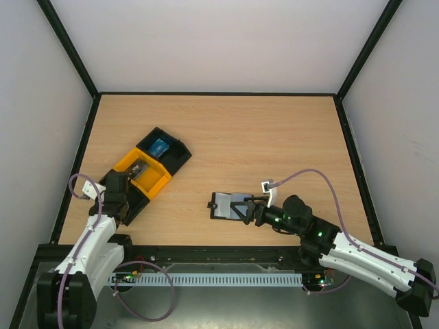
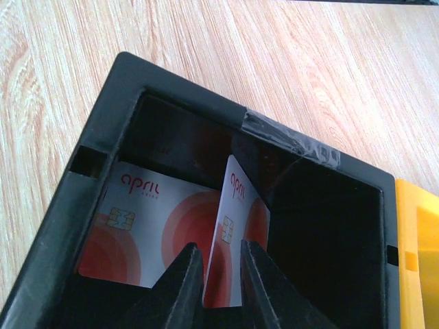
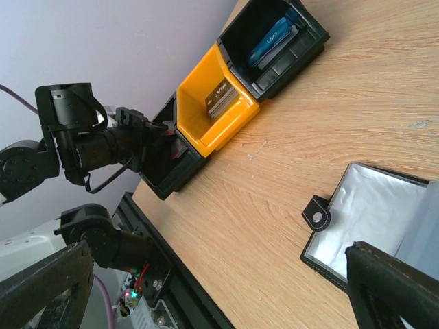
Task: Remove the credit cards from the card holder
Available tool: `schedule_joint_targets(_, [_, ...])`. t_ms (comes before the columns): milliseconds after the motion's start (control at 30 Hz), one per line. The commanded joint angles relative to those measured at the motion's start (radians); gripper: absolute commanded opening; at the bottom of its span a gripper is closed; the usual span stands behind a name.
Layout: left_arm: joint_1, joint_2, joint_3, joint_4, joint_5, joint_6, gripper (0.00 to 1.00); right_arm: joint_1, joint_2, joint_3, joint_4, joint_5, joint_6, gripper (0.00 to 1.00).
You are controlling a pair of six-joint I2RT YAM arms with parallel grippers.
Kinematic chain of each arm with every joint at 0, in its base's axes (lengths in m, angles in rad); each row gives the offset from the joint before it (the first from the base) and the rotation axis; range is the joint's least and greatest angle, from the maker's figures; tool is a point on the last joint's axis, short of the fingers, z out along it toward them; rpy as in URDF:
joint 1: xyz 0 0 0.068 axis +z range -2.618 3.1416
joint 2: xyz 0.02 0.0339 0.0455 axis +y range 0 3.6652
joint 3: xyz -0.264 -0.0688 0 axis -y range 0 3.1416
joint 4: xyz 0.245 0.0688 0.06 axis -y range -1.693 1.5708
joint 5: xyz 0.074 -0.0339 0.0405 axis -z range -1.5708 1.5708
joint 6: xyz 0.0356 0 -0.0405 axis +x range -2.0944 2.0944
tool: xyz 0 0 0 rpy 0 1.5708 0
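The card holder (image 1: 225, 205) lies open on the table, a black case with a pale grey inner pocket (image 3: 374, 212); no card shows in it. My right gripper (image 1: 248, 205) hovers over its right part, jaws wide open (image 3: 218, 253) and holding nothing. My left gripper (image 2: 221, 274) reaches into the near black tray compartment (image 2: 110, 116). A red-and-white credit card (image 2: 236, 226) stands on edge between its slightly parted fingers, leaning toward the left one. Another red-and-white card (image 2: 158, 219) lies flat beside it. A blue card (image 1: 159, 146) rests in the far black compartment.
The row of trays (image 1: 180, 148) runs diagonally at the left, with an orange middle compartment (image 1: 161, 181) holding a dark card (image 3: 221, 98). Black tape (image 2: 291, 140) patches the near compartment's rim. The holder's snap tab (image 3: 316, 214) sticks out toward the trays.
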Motion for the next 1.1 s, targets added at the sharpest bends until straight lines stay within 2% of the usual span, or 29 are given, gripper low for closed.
schedule_joint_targets(0, [0.008, 0.011, 0.010, -0.037, -0.029, -0.013, 0.19, 0.001, -0.008, 0.022, -0.026, 0.033, -0.006, 0.98])
schedule_joint_targets(333, [0.009, 0.003, 0.024, -0.067, -0.046, -0.031, 0.27, 0.002, -0.039, 0.022, -0.034, 0.041, 0.008, 0.98])
schedule_joint_targets(900, [0.009, -0.041, 0.094, -0.161, -0.073, -0.068, 0.47, 0.001, -0.070, 0.021, -0.061, 0.050, 0.026, 0.98])
schedule_joint_targets(967, [0.009, -0.059, 0.115, -0.176, -0.068, -0.062, 0.51, 0.001, -0.067, 0.029, -0.070, 0.053, 0.029, 0.98])
schedule_joint_targets(1067, [0.009, -0.091, 0.146, -0.188, -0.046, -0.032, 0.66, 0.001, -0.057, 0.045, -0.090, 0.057, 0.034, 0.98])
